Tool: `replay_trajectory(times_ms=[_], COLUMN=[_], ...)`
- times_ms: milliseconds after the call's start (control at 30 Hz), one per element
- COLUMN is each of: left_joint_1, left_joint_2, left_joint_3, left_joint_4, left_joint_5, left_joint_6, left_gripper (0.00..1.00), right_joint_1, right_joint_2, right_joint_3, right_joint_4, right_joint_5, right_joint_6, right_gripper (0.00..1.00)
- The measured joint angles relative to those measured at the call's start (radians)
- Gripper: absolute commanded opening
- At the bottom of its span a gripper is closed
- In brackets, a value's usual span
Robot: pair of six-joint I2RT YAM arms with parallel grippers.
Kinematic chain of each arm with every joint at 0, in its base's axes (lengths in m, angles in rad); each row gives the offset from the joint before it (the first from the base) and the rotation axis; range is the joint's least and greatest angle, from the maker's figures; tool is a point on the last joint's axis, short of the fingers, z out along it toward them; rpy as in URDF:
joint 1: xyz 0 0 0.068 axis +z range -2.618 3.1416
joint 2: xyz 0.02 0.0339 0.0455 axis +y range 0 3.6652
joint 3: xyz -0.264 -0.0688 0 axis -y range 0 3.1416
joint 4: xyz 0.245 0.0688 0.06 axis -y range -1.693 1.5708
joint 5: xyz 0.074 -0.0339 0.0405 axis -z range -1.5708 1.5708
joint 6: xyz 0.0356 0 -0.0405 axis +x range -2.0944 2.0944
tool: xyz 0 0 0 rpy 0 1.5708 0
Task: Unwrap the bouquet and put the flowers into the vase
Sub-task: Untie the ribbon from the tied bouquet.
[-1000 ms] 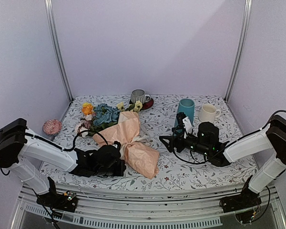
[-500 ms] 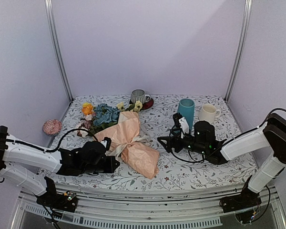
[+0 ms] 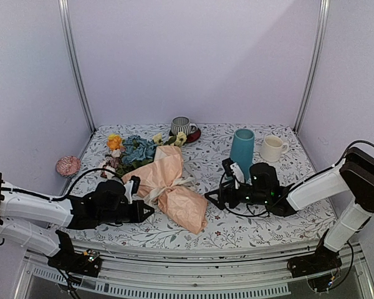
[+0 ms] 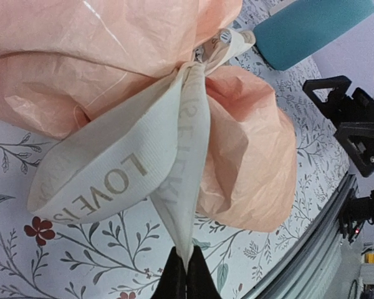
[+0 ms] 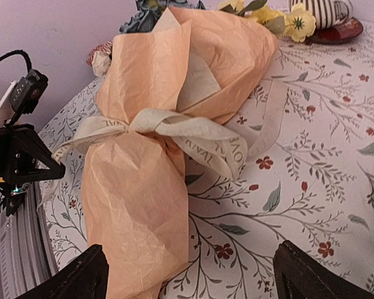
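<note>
Peach-pink crinkled paper wraps the bouquet (image 3: pixel 172 187), which lies on its side left of centre on the floral tablecloth (image 3: pixel 249 233). Its stem end points toward the near edge and its open end toward the far left corner. The flowers (image 3: pixel 132 149), orange, blue, cream and yellow heads with green leaves, spill from that open end onto the cloth. A cream ribbon (image 4: pixel 124 168) printed with letters is knotted around the waist of the wrap, and one wide loop rests flat on the cloth.

The left gripper (image 4: pixel 186 281) sits low at the near left side of the bouquet. Its fingers are pressed together on the narrow tail of the ribbon, which runs taut from the knot down to them.

The right gripper (image 5: pixel 193 271) hangs low over the cloth just to the right of the wrap's stem end, its jaws spread wide with nothing between them.

Behind that gripper the teal-blue vase (image 3: pixel 241 147) stands upright, with a cream mug (image 3: pixel 272 148) just beside it on the right. A striped cup (image 3: pixel 181 126) stands at the far middle, on a dark red saucer (image 3: pixel 192 134). A pink ruffled ball (image 3: pixel 67 165) lies at the table's left edge.
</note>
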Motion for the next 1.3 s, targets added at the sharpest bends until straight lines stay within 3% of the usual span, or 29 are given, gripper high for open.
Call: replay_trajectory(times_ms=[433, 867, 1067, 1300], left_joint_1=[0.05, 0.117, 0.124, 0.128], left_joint_2=[-0.035, -0.202, -0.237, -0.26], left_joint_3=[-0.022, -0.058, -0.062, -0.071], left_joint_4=[0.021, -0.061, -0.093, -0.112], left_joint_5=[0.083, 0.09, 0.084, 0.08], left_joint_6=[0.048, 0.047, 0.044, 0.04], left_gripper=[0.0, 0.0, 0.0, 0.0], right_joint_1=[0.024, 0.305, 0.267, 0.164], right_joint_2=[0.189, 0.24, 0.132, 0.093], right_joint_3=[0.018, 0.185, 0.134, 0.175], right_joint_4=[0.023, 0.023, -0.06, -0.154], right_joint_5=[-0.2, -0.183, -0.005, 0.079], right_joint_6=[0.128, 0.036, -0.034, -0.12], right_gripper=[0.92, 0.93, 0.68, 0.63])
